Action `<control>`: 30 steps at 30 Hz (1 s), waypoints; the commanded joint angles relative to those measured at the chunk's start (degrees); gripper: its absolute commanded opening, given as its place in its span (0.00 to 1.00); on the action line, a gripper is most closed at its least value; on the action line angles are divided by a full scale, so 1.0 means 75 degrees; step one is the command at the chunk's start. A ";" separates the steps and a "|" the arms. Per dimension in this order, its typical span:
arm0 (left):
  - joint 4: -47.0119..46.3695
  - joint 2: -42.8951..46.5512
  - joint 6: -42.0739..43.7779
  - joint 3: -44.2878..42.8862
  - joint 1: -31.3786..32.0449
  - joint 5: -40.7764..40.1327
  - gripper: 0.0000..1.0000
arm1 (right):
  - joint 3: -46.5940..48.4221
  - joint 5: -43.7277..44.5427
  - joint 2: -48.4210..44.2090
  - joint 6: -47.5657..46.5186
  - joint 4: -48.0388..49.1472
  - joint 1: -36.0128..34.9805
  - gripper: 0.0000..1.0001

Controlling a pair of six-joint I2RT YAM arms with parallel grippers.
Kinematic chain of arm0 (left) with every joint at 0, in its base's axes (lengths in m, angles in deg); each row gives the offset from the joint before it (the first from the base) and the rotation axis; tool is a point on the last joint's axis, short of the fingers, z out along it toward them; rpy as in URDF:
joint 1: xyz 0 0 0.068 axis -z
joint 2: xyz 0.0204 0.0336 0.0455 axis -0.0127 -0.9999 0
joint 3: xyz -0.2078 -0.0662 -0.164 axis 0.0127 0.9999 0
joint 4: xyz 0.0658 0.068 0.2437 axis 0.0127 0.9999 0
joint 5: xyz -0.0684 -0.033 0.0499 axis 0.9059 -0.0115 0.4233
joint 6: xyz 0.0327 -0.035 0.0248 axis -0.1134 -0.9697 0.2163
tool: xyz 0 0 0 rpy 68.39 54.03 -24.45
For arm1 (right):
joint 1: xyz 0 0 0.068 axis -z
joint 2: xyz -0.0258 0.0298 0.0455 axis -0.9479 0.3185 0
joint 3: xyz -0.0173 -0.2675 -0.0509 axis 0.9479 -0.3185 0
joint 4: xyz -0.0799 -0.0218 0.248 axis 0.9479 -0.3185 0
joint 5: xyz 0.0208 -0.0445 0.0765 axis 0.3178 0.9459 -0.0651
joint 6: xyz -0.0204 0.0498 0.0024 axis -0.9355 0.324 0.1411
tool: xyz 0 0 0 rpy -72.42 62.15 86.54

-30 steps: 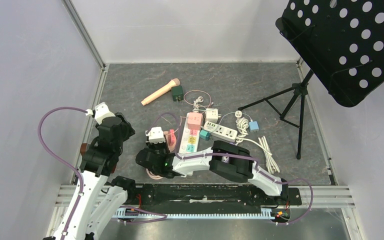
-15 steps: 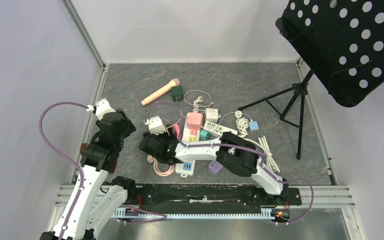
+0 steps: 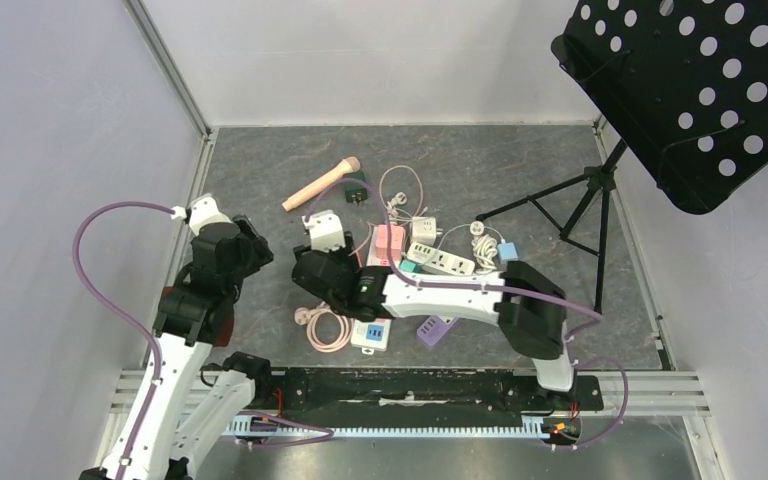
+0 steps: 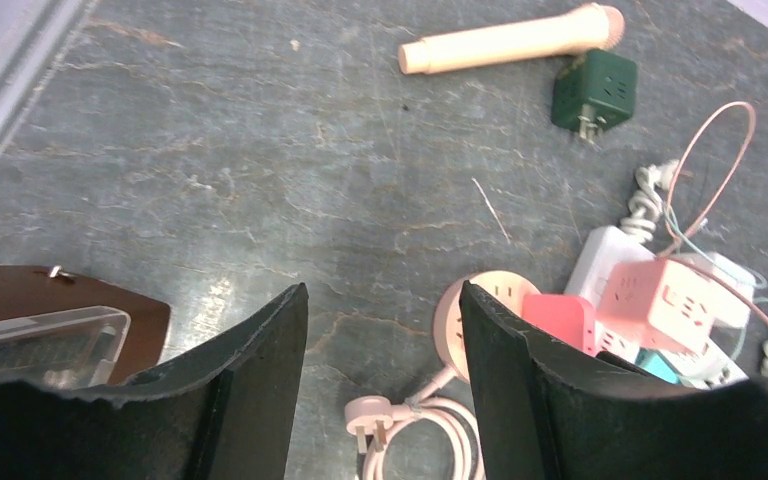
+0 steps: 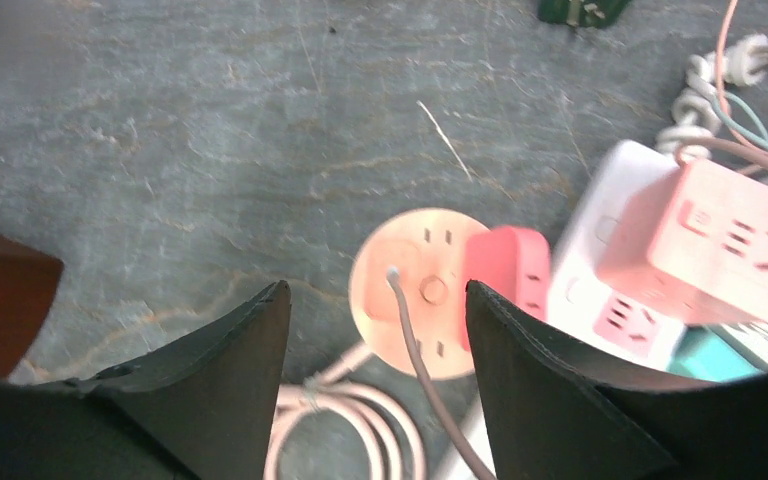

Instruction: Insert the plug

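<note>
Red adapter (image 5: 506, 266) against round pink socket (image 5: 432, 300) edge

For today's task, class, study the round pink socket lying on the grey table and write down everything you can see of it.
The round pink socket is a flat, pale pink disc, plastic by its look, lying face up on the grey table. Its face shows small slot holes around a central round button. In the right wrist view a red block covers its right edge, a thin grey cable runs across its face, and a pink cord leaves its lower left.
</note>
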 commanded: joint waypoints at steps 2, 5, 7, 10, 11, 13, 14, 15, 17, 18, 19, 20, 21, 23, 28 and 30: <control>0.0069 -0.0010 -0.0154 -0.0053 -0.0032 0.1164 0.64 | -0.1156 -0.0258 -0.1716 0.0201 -0.0291 -0.0017 0.68; -0.0069 -0.0103 -0.0295 0.0234 -0.0032 0.1655 0.64 | -0.1749 -0.1204 -0.2353 -0.0041 -0.0370 0.0137 0.71; -0.0243 -0.0139 -0.0376 0.0484 -0.0032 0.1932 0.64 | -0.2147 -0.1943 -0.2666 -0.0208 -0.0394 0.0288 0.73; -0.0491 -0.0195 -0.0479 0.0738 -0.0034 0.2165 0.64 | -0.2545 -0.3120 -0.2780 -0.0443 -0.0387 0.0554 0.78; -0.0551 -0.0234 -0.0505 0.0792 -0.0032 0.2177 0.64 | -0.2642 -0.3199 -0.2784 -0.0444 -0.0396 0.0581 0.79; -0.0633 -0.0311 -0.0540 0.0879 -0.0032 0.2174 0.64 | -0.2772 -0.3372 -0.2742 -0.0566 -0.0393 0.0608 0.82; -0.0657 -0.0363 -0.0564 0.0923 -0.0034 0.2178 0.64 | -0.2840 -0.3546 -0.2742 -0.0640 -0.0349 0.0624 0.85; -0.0684 -0.0410 -0.0586 0.0958 -0.0032 0.2202 0.64 | -0.2970 -0.3862 -0.2756 -0.0764 -0.0215 0.0646 0.88; -0.0751 -0.0497 -0.0648 0.1039 -0.0032 0.2268 0.64 | -0.3257 -0.4572 -0.2876 -0.1046 0.0157 0.0688 0.92; -0.0820 -0.0547 -0.0683 0.1090 -0.0032 0.2306 0.64 | -0.3400 -0.4853 -0.2925 -0.1179 0.0310 0.0707 0.93; -0.0914 -0.0575 -0.0724 0.1176 -0.0032 0.2371 0.64 | -0.3482 -0.5013 -0.2978 -0.1234 0.0372 0.0722 0.95; -0.1011 -0.0600 -0.0753 0.1256 -0.0032 0.2440 0.64 | -0.3571 -0.5179 -0.3032 -0.1332 0.0453 0.0740 0.95; -0.1129 -0.0634 -0.0806 0.1369 -0.0032 0.2526 0.63 | -0.3618 -0.5200 -0.3078 -0.1404 0.0473 0.0769 0.95; -0.1409 -0.0676 -0.0866 0.1717 -0.0031 0.2791 0.63 | -0.3725 -0.5076 -0.3220 -0.1398 0.0498 0.0841 0.95; -0.2439 -0.1067 -0.1396 0.2679 -0.0009 0.4022 0.59 | -0.4009 -0.5413 -0.3842 -0.1057 0.0649 0.1319 0.86; -0.2870 -0.1338 -0.1558 0.3034 0.0013 0.4442 0.55 | -0.4191 -0.5916 -0.4178 -0.1118 0.0923 0.1455 0.86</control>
